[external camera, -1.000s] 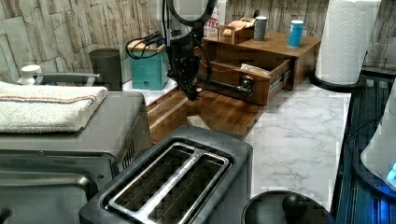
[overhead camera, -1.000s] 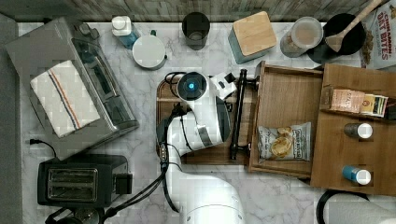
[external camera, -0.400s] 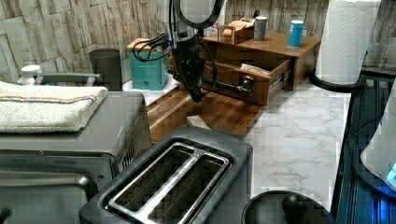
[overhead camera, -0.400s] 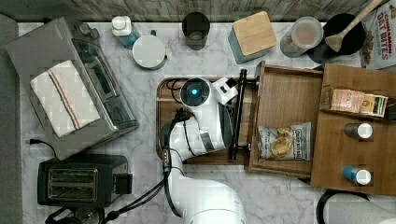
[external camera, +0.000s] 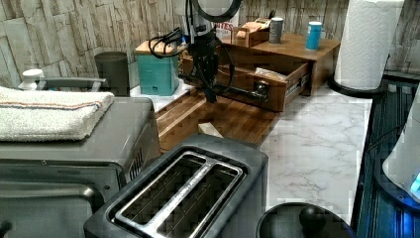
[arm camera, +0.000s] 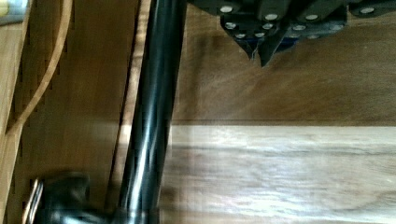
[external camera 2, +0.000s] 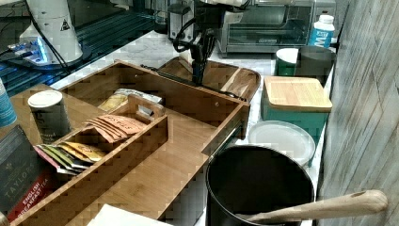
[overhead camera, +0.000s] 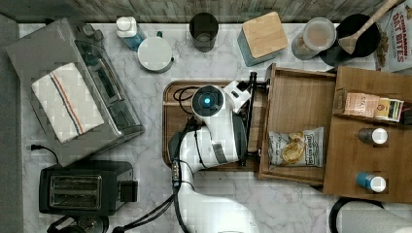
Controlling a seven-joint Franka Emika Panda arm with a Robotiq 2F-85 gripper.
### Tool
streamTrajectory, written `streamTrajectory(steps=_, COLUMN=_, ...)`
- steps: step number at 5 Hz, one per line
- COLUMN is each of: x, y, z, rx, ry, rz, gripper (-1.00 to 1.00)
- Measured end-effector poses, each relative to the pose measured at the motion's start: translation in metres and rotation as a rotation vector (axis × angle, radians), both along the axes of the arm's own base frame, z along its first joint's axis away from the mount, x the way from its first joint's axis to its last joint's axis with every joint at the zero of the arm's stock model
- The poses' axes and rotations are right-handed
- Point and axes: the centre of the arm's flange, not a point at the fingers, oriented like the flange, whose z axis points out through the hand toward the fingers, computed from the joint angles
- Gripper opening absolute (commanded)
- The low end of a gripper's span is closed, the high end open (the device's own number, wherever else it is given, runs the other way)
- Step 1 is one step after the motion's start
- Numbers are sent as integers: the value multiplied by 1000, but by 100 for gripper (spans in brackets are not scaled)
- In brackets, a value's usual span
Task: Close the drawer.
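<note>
The drawer (overhead camera: pixel 291 104) stands pulled out of the wooden cabinet, with a snack bag (overhead camera: pixel 294 147) lying in it. Its long black bar handle (overhead camera: pixel 249 121) faces the flat wooden serving tray (overhead camera: pixel 171 126). In the left view my gripper (external camera: pixel 212 98) points down over the tray, right beside the handle (external camera: pixel 237 91). The right view has the gripper (external camera 2: pixel 196 81) tip at the handle (external camera 2: pixel 188 80), on the tray side. The wrist view shows the gripper (arm camera: pixel 260 55) shut with nothing in it, a short way from the black bar (arm camera: pixel 156 93).
A toaster oven (overhead camera: pixel 73 111) and a toaster (overhead camera: pixel 80 187) stand at the top view's left. A teal box with a wooden lid (overhead camera: pixel 265 36) and a dark cup (overhead camera: pixel 203 30) sit behind the tray. The cabinet top (overhead camera: pixel 374 165) carries bottles and tea boxes.
The arm has shifted slightly toward the top view's right, bringing the gripper closer to the drawer handle. The drawer has not moved.
</note>
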Motion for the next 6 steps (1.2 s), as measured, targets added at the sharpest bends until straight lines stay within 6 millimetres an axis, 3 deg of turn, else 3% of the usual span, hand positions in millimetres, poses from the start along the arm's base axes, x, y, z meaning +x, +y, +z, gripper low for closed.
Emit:
streamTrajectory(steps=1, x=7, y=-14, z=4, rx=46, ry=-74, rz=97, gripper=-100)
streamTrajectory(steps=2, x=7, y=-48, z=4, rx=92, ry=-94, rz=17, gripper=-100)
streamTrajectory(steps=4, x=2, y=-97, z=10, rx=83, ry=-29, rz=-98, gripper=-100)
streamTrajectory(steps=6, x=10, y=-142, z=12, rx=130, ry=48, rz=-59, gripper=-100)
